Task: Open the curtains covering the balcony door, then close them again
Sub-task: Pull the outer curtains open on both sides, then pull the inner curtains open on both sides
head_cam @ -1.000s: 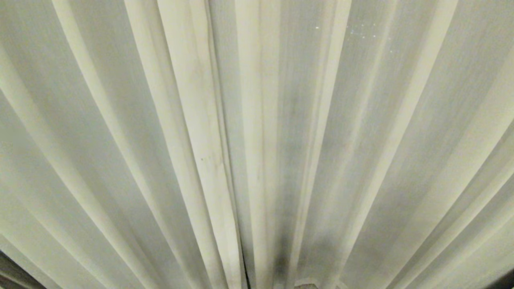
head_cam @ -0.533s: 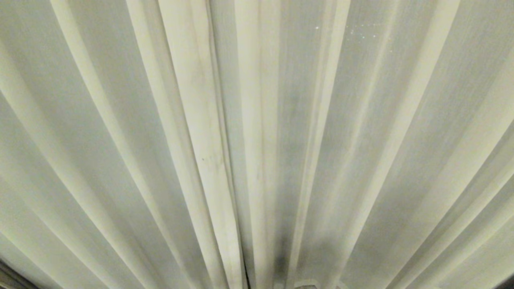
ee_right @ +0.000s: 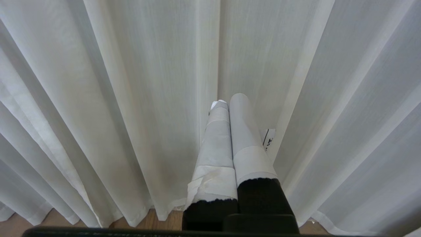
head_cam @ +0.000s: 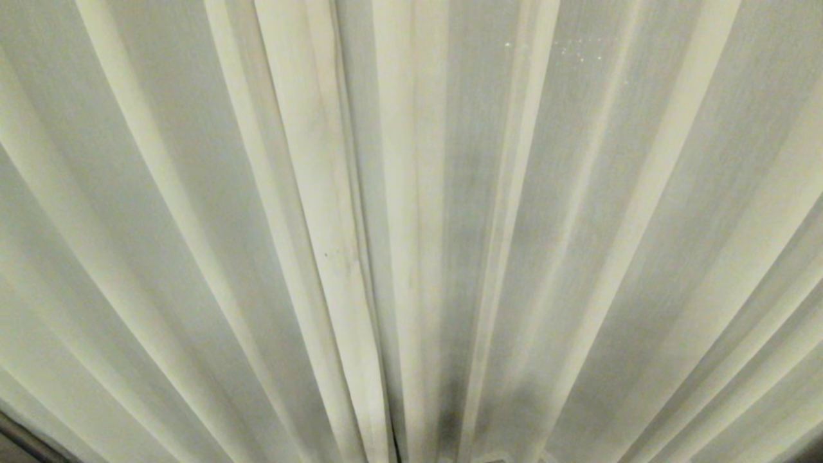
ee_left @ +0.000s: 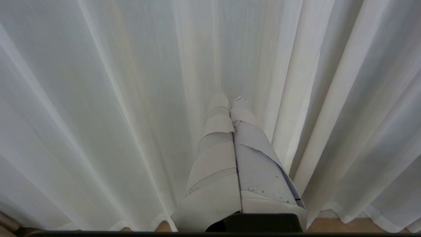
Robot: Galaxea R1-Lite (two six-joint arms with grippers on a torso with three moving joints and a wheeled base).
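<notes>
From the head we see only the curtains [head_cam: 411,231], cream fabric in long pleats that fan out from about six o'clock toward the upper corners. The seam where the two panels meet runs down just left of centre to the bottom edge, and a dim grey shadow shows through the cloth just right of it; we cannot tell what lies behind. The fabric is drawn fully across, and neither arm shows here. At the left wrist, we find the left gripper [ee_left: 229,98] pointing at the curtains with its taped fingers [ee_left: 217,131] pressed flat together and nothing between them. The tips lie close to the fabric, though we cannot tell if they touch it. A strip of wooden floor [ee_left: 332,224] shows under the hem at five o'clock. At the right wrist, the right gripper [ee_right: 228,98] likewise faces the pleats, its taped fingers [ee_right: 245,131] closed on each other and empty, with a small printed label [ee_right: 269,138] just beside them at three o'clock.
</notes>
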